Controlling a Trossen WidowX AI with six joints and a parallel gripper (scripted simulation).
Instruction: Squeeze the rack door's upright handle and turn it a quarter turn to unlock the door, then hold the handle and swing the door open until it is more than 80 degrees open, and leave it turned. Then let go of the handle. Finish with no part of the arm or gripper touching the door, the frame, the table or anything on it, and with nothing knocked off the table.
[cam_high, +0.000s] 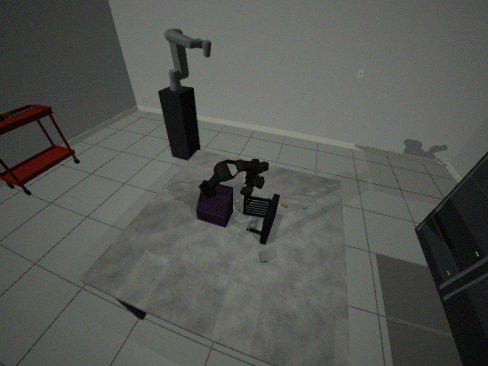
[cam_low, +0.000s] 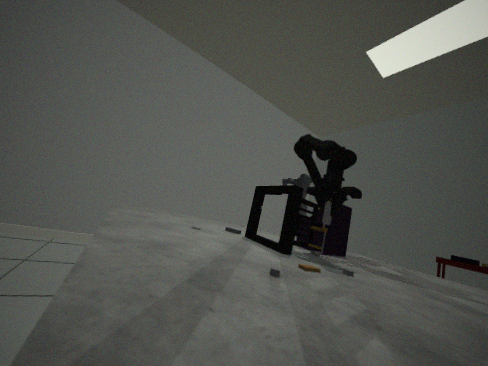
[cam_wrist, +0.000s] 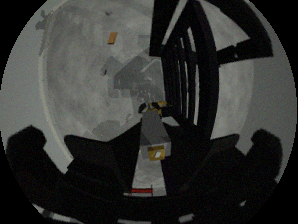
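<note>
The black door frame (cam_high: 270, 222) (cam_low: 291, 220) stands upright on the table. Its slatted door (cam_high: 257, 206) (cam_low: 304, 232) (cam_wrist: 212, 75) is swung out towards the arm's side, roughly square to the frame; the exact angle cannot be told. The grey handle (cam_low: 327, 215) (cam_wrist: 156, 137), with a yellow end, is near the door's free edge, with yellow brackets beside it. My gripper (cam_high: 246, 191) (cam_low: 327, 199) (cam_wrist: 152, 124) is shut on the handle from above, one finger on each side. How far the handle is turned cannot be told for certain.
The arm stands on a purple block (cam_high: 215, 212) (cam_low: 342, 232). An orange piece (cam_high: 284, 206) (cam_low: 309, 268) (cam_wrist: 112, 38) lies on the side of the frame away from the arm. A pale tile (cam_high: 263, 256) lies beyond the frame's near end. Small grey blocks (cam_low: 274, 272) (cam_low: 233, 230) lie around the frame.
</note>
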